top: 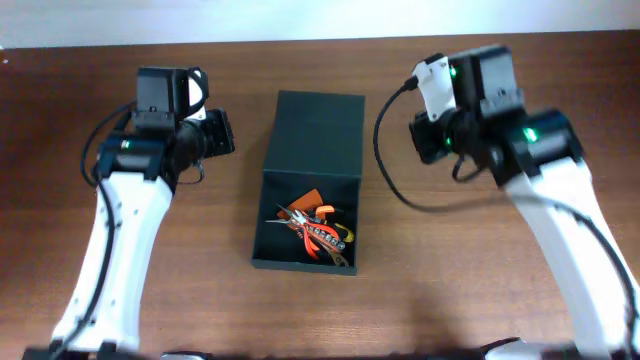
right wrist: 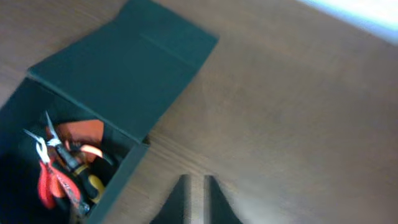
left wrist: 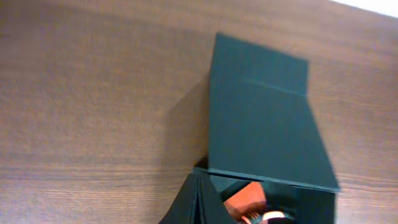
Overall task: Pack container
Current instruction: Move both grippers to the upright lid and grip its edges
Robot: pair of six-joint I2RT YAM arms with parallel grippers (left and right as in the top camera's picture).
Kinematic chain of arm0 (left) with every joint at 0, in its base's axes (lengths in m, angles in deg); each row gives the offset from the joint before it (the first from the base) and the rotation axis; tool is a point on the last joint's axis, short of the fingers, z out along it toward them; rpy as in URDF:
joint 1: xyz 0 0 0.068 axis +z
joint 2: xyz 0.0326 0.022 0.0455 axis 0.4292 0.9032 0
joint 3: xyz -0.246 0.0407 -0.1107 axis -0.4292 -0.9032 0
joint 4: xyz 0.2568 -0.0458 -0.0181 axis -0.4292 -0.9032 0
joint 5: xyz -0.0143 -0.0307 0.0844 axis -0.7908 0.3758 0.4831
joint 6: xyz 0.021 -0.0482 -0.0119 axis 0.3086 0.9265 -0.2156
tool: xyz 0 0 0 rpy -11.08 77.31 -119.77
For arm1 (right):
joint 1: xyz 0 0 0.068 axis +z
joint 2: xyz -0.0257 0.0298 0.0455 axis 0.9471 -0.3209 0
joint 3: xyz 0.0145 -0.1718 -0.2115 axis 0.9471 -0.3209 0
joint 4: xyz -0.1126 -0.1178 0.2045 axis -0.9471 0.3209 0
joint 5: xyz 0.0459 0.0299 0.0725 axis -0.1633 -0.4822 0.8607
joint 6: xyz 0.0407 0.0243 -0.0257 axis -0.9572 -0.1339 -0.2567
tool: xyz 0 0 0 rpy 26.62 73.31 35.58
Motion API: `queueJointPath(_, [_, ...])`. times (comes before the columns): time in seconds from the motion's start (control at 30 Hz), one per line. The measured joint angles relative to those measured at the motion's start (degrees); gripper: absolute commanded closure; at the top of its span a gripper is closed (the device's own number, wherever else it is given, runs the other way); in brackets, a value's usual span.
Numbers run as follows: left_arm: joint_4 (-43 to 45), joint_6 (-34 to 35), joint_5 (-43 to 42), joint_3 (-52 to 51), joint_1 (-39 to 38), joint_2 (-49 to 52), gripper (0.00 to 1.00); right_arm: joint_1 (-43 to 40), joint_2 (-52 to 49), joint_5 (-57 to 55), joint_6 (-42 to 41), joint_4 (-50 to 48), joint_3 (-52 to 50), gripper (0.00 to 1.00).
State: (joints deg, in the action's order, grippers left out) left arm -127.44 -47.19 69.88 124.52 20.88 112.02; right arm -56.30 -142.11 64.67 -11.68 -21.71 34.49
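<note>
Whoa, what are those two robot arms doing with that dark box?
They are packing the container. Its lid is flipped open toward the back, and red and orange hand tools lie inside. Neither arm is holding anything at this moment. The left gripper and the right gripper hang above the table, one on each side of the box, both empty.

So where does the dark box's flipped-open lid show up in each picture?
Overhead: the lid lies top centre, between the two arms.
Left wrist: the lid sits right of centre, reaching toward the bottom edge.
Right wrist: the lid is in the upper left.
Shared landmark: the orange piece inside the container, just by the lid's hinge.
</note>
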Motion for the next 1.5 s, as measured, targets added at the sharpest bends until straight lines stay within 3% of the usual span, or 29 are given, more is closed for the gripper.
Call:
queueJointPath(0.3, [0.3, 0.2, -5.0, 0.0, 2.8, 12.3, 0.98, -7.9, -14.9, 14.8, -7.1, 0.0, 0.0, 0.96])
queueJointPath(0.6, [2.2, 3.5, -11.4, 0.0, 5.0, 21.6, 0.98, -9.0, -23.4, 25.1, -10.8, 0.0, 0.0, 0.96])
queueJointPath(0.97, [7.5, 7.5, -20.9, 0.0, 5.0, 30.4, 0.98, -9.0, -29.8, 30.9, -13.8, -0.9, 0.0, 0.96])
queueJointPath(1.5, [14.4, 12.1, -28.6, 0.0, 4.3, 34.9, 0.98, -9.0, -37.0, 35.8, -20.4, -6.4, 0.0, 0.96])
